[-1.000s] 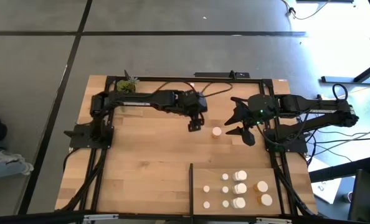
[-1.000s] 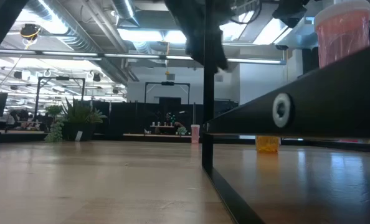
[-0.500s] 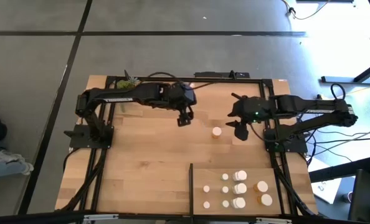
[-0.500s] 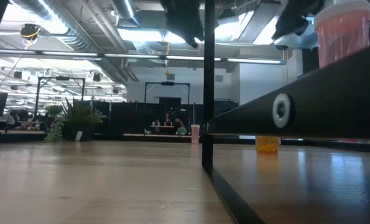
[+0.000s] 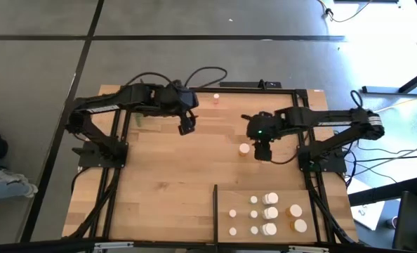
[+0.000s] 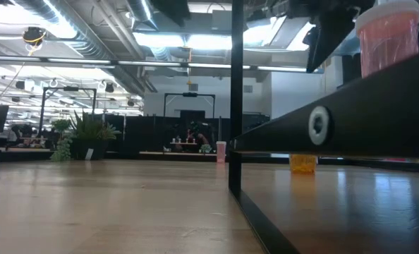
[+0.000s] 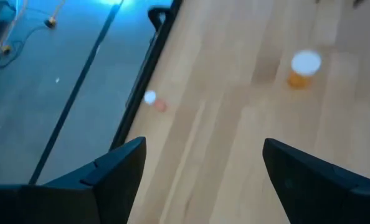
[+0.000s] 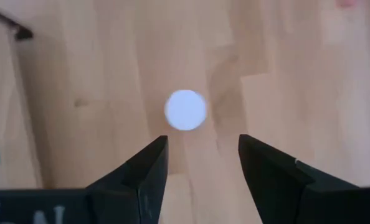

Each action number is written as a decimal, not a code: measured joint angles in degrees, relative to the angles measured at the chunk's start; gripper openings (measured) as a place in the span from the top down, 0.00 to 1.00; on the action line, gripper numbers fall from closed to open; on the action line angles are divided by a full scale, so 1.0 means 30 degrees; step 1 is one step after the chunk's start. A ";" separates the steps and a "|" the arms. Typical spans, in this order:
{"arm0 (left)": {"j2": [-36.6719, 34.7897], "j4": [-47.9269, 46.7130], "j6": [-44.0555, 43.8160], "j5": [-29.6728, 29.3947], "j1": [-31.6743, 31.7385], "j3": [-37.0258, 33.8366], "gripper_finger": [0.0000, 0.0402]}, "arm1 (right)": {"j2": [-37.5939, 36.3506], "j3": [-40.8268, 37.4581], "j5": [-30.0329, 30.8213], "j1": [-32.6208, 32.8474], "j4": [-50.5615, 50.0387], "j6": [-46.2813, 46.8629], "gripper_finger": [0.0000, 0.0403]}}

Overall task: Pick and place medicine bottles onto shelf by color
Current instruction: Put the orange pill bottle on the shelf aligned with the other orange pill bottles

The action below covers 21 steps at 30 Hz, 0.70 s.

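- Seen from above, the right gripper hangs just beside a lone white-capped bottle in the middle of the table; its fingers are parted and hold nothing. The left gripper sits further back, empty and spread wide. A small pink bottle stands near the far edge. On the shelf in the near right corner, ten bottles stand in rows, two of them orange.
- Where the low camera looks across the tabletop, an orange bottle stands beyond the shelf's black strip, and a pink one looms close at upper right. No lettering can be read.
- Through the left wrist camera, wide-set fingers frame bare wood, an orange bottle and the pink one well ahead.
- Through the right wrist camera, the fingers stand apart just short of a white cap. No label shows.
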 joint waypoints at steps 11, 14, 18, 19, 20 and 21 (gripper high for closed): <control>-0.0714 -0.2714 0.1142 0.4080 0.0299 0.0004 0.21 | 0.1842 0.0730 -0.0625 0.0000 -0.0060 -0.1346 0.51; -0.0720 -0.2875 0.1735 0.4505 0.0291 0.0003 0.21 | 0.1868 0.0732 -0.0623 0.0007 -0.0053 -0.1235 0.51; -0.0720 -0.2980 0.3403 0.7303 0.0291 0.0003 0.21 | 0.1867 0.0732 -0.0623 0.0007 -0.0049 -0.0736 0.51; -0.0720 -0.2994 0.3776 0.7892 0.0298 0.0003 0.21 | 0.1860 0.0732 -0.0623 0.0007 -0.0049 -0.0615 0.51; -0.0720 -0.2981 0.4041 0.8174 0.0322 0.0003 0.21 | 0.1860 0.0732 -0.0623 0.0007 -0.0057 -0.0420 0.51; -0.0720 -0.2984 0.4145 0.8323 0.0359 0.0003 0.21 | 0.1860 0.0732 -0.0623 0.0007 -0.0057 -0.0348 0.51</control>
